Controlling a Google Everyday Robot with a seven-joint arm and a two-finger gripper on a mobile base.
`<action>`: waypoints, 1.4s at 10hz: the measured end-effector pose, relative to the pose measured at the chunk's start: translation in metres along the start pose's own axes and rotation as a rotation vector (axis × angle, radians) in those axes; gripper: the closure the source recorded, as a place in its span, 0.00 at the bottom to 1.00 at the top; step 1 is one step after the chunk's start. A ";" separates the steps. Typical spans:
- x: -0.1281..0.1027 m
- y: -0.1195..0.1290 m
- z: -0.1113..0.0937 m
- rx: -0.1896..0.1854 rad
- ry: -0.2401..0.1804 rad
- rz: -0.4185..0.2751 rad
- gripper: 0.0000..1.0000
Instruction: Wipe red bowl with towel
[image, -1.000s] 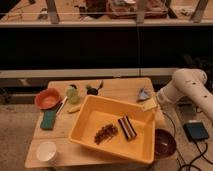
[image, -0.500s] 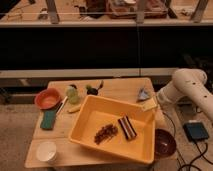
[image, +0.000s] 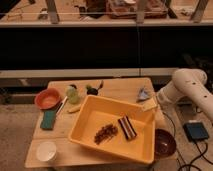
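One gripper (image: 153, 103) is being held wide open just beside the one towel (image: 144, 93); the one red bowl (image: 48, 98) is being seen well apart, far left.

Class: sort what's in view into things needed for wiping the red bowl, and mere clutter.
Needed: red bowl, towel, hand by the tub's far right corner.
Clutter: yellow tub, teal sponge, maroon bowl, white cup.

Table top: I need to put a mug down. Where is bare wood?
Bare wood lies along the back edge of the table between the green items and the towel, and front-left between the sponge, the white cup and the yellow tub. Crowded: around the red bowl, and the right edge, where the gripper hangs by the towel.
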 end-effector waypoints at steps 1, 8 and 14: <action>0.000 0.000 0.000 0.000 0.000 0.000 0.20; 0.000 0.000 0.000 0.000 0.000 0.000 0.20; 0.039 0.019 -0.020 -0.079 0.082 0.157 0.20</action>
